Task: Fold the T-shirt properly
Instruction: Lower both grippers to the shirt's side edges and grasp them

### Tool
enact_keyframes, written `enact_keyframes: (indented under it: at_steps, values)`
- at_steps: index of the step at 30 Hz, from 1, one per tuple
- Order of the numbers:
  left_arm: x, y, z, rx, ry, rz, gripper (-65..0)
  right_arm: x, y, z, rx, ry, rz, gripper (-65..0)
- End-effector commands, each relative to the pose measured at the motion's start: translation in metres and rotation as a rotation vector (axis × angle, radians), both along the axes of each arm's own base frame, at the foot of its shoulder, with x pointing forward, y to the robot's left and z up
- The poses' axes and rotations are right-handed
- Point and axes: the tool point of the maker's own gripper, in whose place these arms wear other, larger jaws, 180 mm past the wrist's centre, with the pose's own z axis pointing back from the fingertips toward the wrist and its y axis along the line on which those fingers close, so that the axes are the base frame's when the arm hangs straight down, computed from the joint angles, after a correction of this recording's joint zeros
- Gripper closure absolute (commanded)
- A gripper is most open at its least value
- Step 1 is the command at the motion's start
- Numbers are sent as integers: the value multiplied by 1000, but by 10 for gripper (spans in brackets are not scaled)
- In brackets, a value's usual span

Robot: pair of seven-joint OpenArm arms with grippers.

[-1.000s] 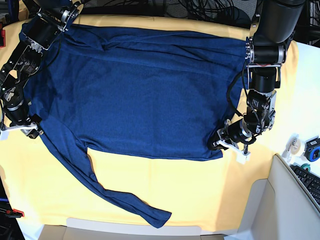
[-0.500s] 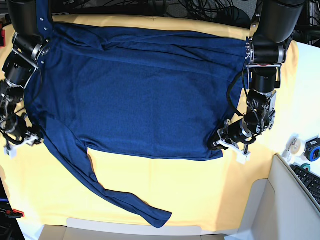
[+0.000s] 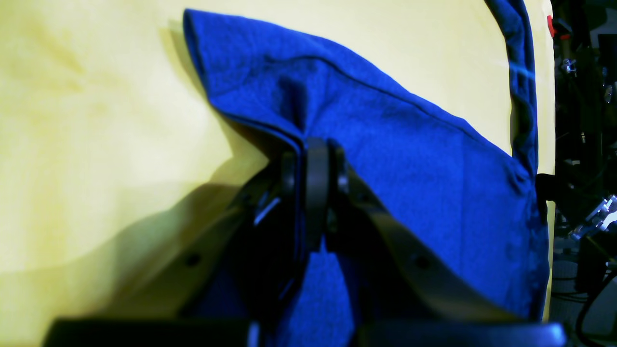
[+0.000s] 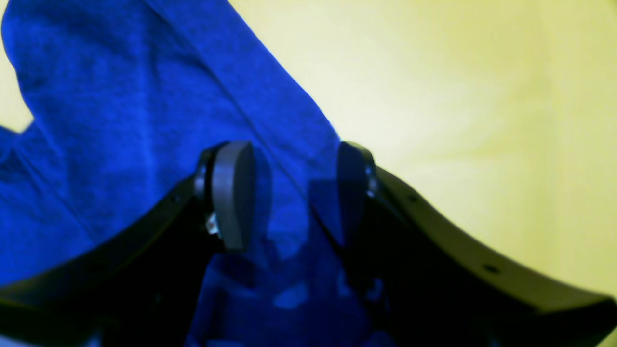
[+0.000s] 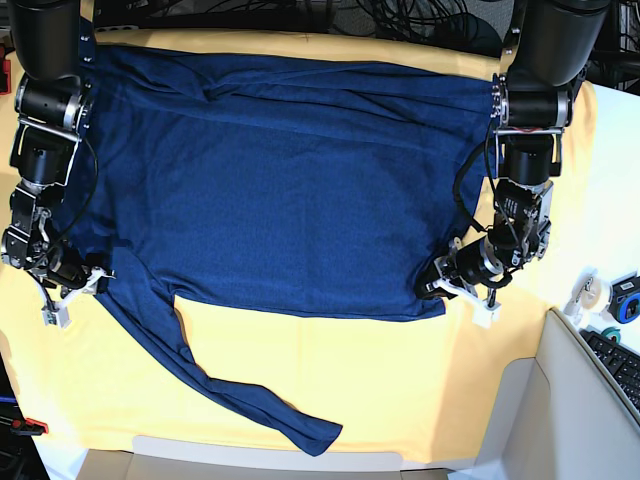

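T-shirt: navy, spread flat on yellow-covered worktop, one sleeve trailing toward the near edge. Left end effector: clamped on hem corner, seen in base and wrist views. Right end effector: fingers apart, straddling fabric edge. Keyboard beside worktop, base view only.

- Base view: both arms are cut off by the top edge.
- Left wrist view: the T-shirt runs out of frame at the bottom; the hem inside the pinch is hidden.
- Right wrist view: foreground fabric between the fingers is blurred.
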Motion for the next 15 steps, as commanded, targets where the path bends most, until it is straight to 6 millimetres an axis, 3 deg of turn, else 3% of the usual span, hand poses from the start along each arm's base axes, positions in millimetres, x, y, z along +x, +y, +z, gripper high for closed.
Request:
enact_keyframes:
  at_steps: [1,7,15]
  values:
    - [16,-1,21,6,-55,-13,0,11,-18,25,-5,-68,-42,-266]
    - [12,-6,16,21,-44,-37,0,-3,-44,27,84,-122,-174,-265]
    - [11,-6,15,21,-43,-37,0,-13,-27,2,111,-79,-162,-265]
